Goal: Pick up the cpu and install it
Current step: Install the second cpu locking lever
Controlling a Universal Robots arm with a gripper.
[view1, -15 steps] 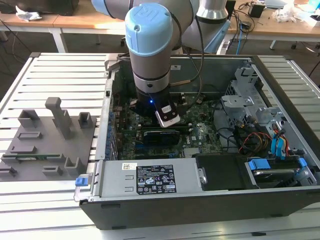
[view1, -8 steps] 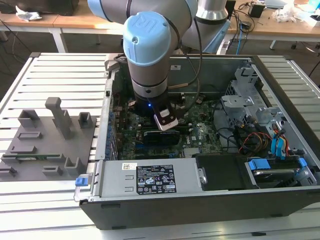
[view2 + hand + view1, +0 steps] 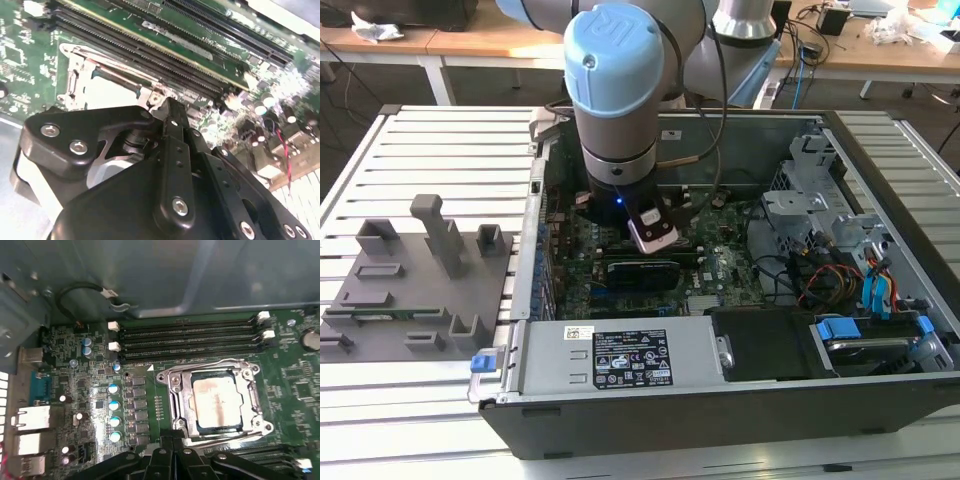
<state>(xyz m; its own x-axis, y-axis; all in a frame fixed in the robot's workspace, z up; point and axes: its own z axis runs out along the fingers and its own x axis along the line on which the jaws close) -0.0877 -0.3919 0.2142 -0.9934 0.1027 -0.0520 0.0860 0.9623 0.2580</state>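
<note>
In the exterior view the arm (image 3: 615,100) reached down into the open computer case (image 3: 720,400), which lay on the slatted counter (image 3: 420,140); its wrist hung over the motherboard (image 3: 720,265) toward the case's rear wall; a grey fixture tray (image 3: 415,285) sat on the counter near the edge at the exterior view's left, just beside the case.

In the second wrist view the black hand (image 3: 170,107) had its fingers drawn together to a clenched tip with nothing between them; the tip hovered just beside the metal socket frame (image 3: 75,75), with the memory slots (image 3: 165,55) beyond.

In the first wrist view the cpu (image 3: 217,401) lay flat inside the socket frame (image 3: 175,390) on the motherboard (image 3: 90,390), its pale silver top showing; the frame bordered it on all sides; the hand (image 3: 170,442) sat close by the frame's near edge, apart from the cpu.
</note>
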